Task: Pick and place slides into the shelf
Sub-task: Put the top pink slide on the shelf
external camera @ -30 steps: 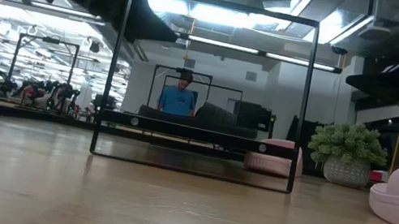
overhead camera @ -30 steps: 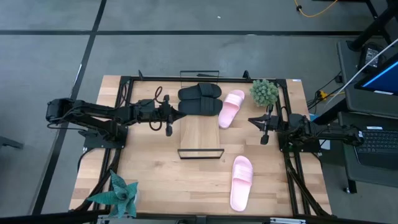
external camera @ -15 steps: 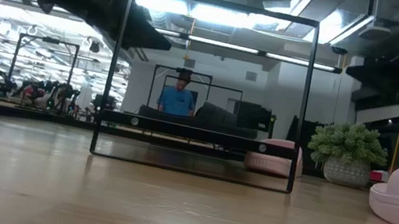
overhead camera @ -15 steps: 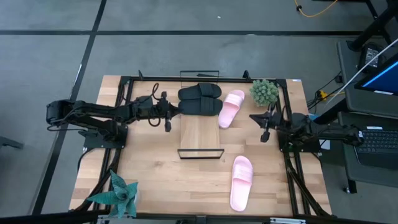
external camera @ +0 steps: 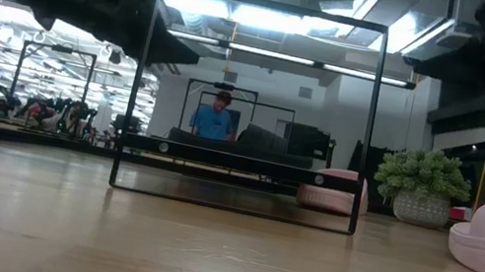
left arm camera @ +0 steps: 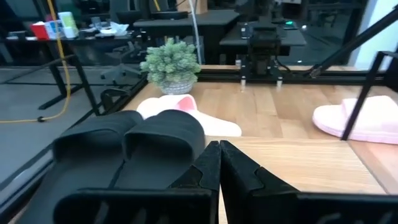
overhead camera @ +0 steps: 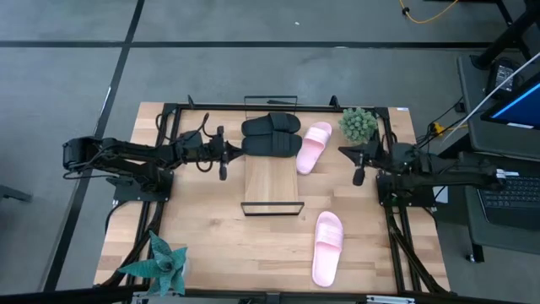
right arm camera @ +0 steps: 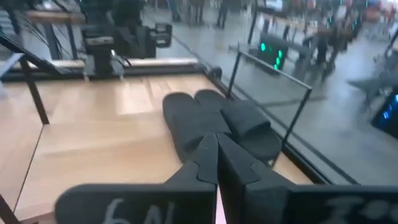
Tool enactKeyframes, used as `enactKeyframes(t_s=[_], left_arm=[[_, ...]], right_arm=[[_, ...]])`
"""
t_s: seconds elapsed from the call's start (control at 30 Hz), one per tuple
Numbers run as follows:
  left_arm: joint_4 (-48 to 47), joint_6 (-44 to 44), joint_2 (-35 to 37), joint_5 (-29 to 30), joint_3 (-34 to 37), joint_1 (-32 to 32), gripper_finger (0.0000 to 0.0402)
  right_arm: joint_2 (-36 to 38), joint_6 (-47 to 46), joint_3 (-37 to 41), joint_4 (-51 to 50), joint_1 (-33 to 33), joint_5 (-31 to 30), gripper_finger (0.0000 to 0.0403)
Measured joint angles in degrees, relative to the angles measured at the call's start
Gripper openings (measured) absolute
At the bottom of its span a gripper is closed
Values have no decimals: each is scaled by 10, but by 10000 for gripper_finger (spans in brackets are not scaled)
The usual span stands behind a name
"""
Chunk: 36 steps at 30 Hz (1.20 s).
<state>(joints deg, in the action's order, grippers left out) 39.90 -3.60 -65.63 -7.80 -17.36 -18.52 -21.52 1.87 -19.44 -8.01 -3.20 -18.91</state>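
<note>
Two black slides (overhead camera: 270, 135) and one pink slide (overhead camera: 314, 147) seen at the shelf's (overhead camera: 272, 179) far end, second pink slide (overhead camera: 327, 247) lying beyond its near rail, left gripper (overhead camera: 223, 171) closed empty beside the shelf, right gripper (overhead camera: 358, 176) closed empty on the opposite side

Two slides (overhead camera: 271, 134) are matte black and two (overhead camera: 314, 146) light pink, the shelf (overhead camera: 272, 175) pale wood (black wire rails), the tabletop (overhead camera: 219, 236) honey-toned planks.
</note>
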Motion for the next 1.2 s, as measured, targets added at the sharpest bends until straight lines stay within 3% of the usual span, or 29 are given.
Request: enactKeyframes(t_s=[0.4,0.73,0.93,1.2], left_arm=[[-1,0,0,-8,1,2,0],[-4,1,0,-8,1,2,0],[-4,1,0,-9,1,2,0],[-4,4,0,-9,1,2,0]], right_arm=[[-227,-32,-245,-263,0,-40,6],[-322,-19,-428,-383,-45,-17,8],[-359,19,-467,-389,-136,91,4],[-444,86,-470,-383,-311,299,4]])
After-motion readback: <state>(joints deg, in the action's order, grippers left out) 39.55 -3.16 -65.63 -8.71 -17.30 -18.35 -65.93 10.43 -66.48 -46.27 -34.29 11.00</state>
